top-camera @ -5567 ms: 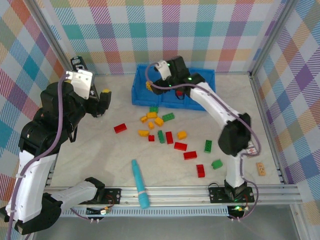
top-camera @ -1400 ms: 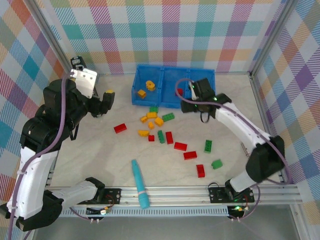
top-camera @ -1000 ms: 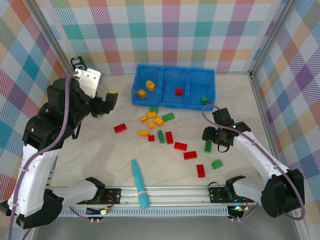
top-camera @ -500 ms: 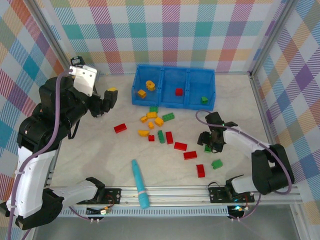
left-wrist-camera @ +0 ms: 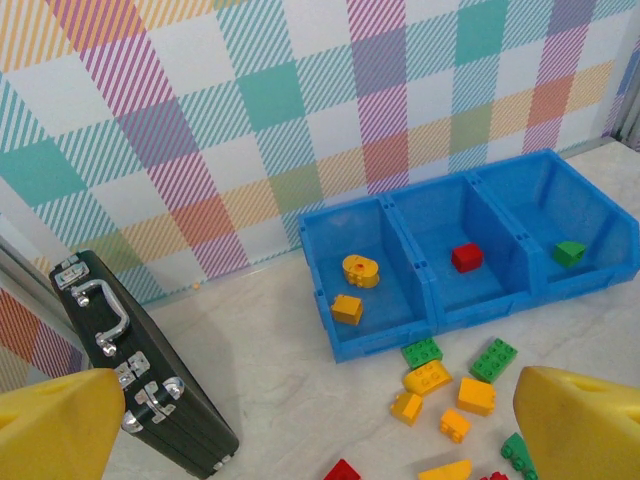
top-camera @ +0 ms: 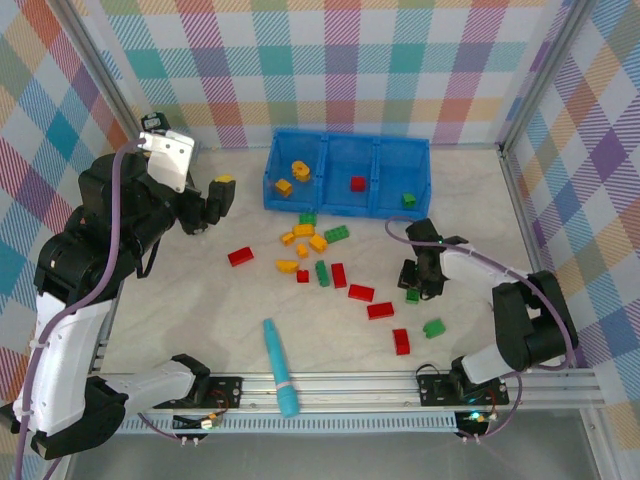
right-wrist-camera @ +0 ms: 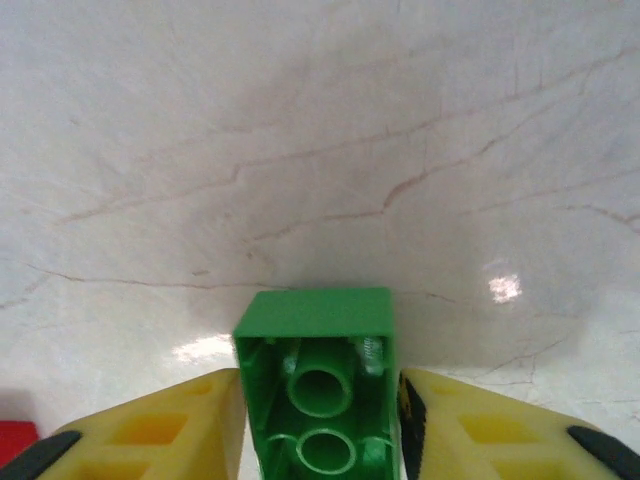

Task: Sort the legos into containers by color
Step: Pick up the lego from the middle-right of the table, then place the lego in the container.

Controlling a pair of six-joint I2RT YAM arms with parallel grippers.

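Here the right pincer [top-camera: 417,287] clamps a green lego [right-wrist-camera: 315,335], a red lego [top-camera: 380,310] near; left pincer [left-wrist-camera: 320,425] gapes.

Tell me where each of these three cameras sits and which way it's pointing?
Top camera: above and behind the arms, looking down at the table, left arm, right arm and blue bin.
Left wrist camera: raised, facing the bin and loose bricks; the left gripper's fingers sit in the bottom corners.
Right wrist camera: low over the table, facing a green brick between the right gripper's fingers.
Shared: top and left wrist views both show the bin.
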